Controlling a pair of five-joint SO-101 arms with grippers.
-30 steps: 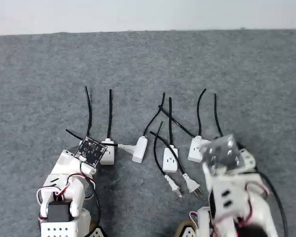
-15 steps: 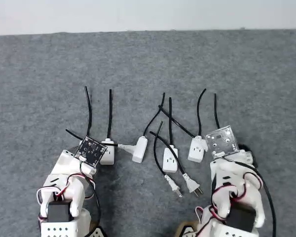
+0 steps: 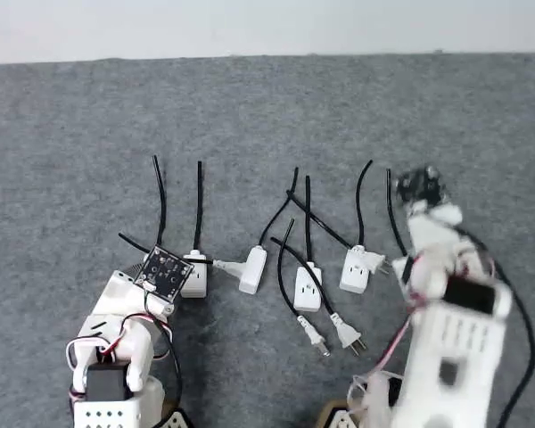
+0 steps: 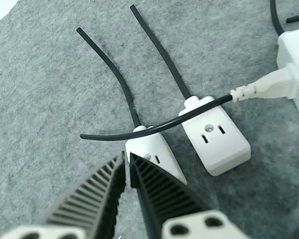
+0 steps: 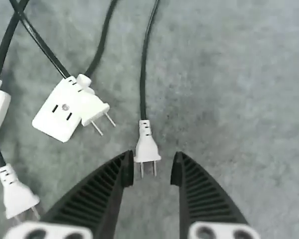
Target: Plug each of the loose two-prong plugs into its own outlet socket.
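— Where does the plug by the right arm lie?
— The white two-prong plug (image 5: 147, 148) lies flat on the grey bench (image 5: 249, 74). Its black cable (image 5: 145, 59) runs away from the wrist and its prongs point back toward it. It sits below the fingertips of the right claw (image 5: 150, 168).
— Gripped?
— No. The jaws stand part open. I cannot tell whether the near finger touches the plug's body. The far finger is apart from it.
— What lies around it?
— A white socket (image 5: 56, 117) lies face up, with a second plug (image 5: 92, 106) against its side, prongs bare. A third plug (image 5: 16, 195) lies nearer the wrist.
— And the left claw?
— The left claw (image 4: 128, 162) is all but closed, with only a sliver between its ribbed fingers and nothing held. Its tips hang over the end of the nearest socket (image 4: 157, 154); whether they touch it I cannot tell. The neighbour socket (image 4: 217, 142) lies just beside that one. A crossing cable (image 4: 154, 124) lies over the cable ends of both and leads to a seated plug (image 4: 266, 88), pushed into an end socket (image 4: 296, 59).
— From above?
— An inner loose plug (image 3: 315, 340) and an outer loose plug (image 3: 349, 335) lie side by side between the arms, near the middle socket (image 3: 308, 288).
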